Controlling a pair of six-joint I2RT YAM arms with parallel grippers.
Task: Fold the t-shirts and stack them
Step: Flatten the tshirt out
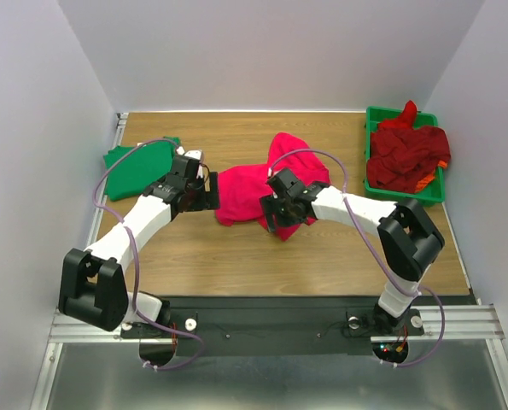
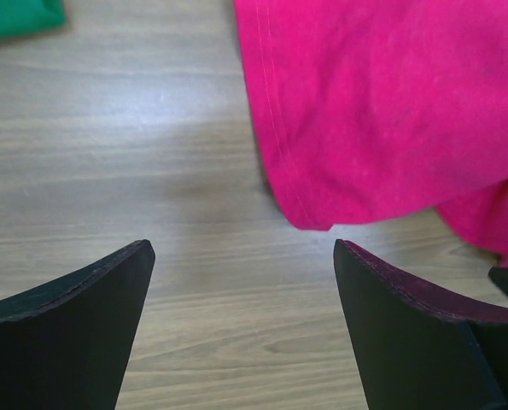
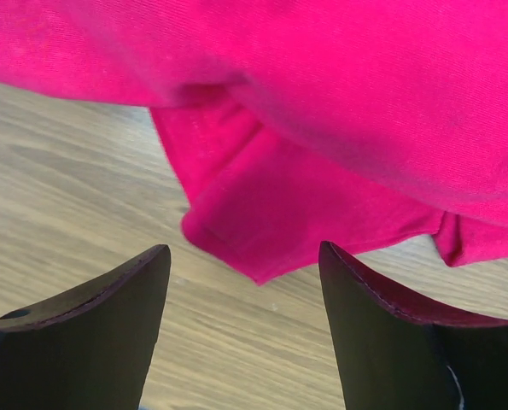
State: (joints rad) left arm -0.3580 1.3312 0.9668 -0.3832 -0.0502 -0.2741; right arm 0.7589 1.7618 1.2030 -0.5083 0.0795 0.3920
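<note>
The pink-red t-shirt [image 1: 245, 192] lies crumpled in the middle of the wooden surface [image 1: 236, 256], the largest cloth in the overhead view, with one lobe reaching toward the far wall. At the far right a green tray [image 1: 405, 198] holds a heap of dark red t-shirts [image 1: 407, 154]. A sliver of orange cloth [image 1: 424, 181] peeks from under them, and how many garments are in the heap is hard to make out. The green t-shirt [image 1: 143, 166] lies flat at the far left, partly hidden behind the left arm.

Only the overhead view shows the tray and the whole layout. The wrist views add the close detail. The left gripper [image 1: 207, 191] sits just beside the pink-red t-shirt's left edge. Its own camera shows the left gripper [image 2: 241, 246] spread wide over bare wood and holding nothing. The stitched hem of the pink-red t-shirt [image 2: 382, 111] lies ahead to the right, and a corner of the green t-shirt [image 2: 14, 15] is cut off at the top left.

The right gripper [image 1: 275, 218] is at the shirt's near edge. Its camera shows the right gripper [image 3: 243, 248] parted, gripping nothing. A folded corner of the pink-red t-shirt [image 3: 262, 213] dips between the fingertips without touching them, and the rest of the shirt fills the upper part of the frame.
</note>
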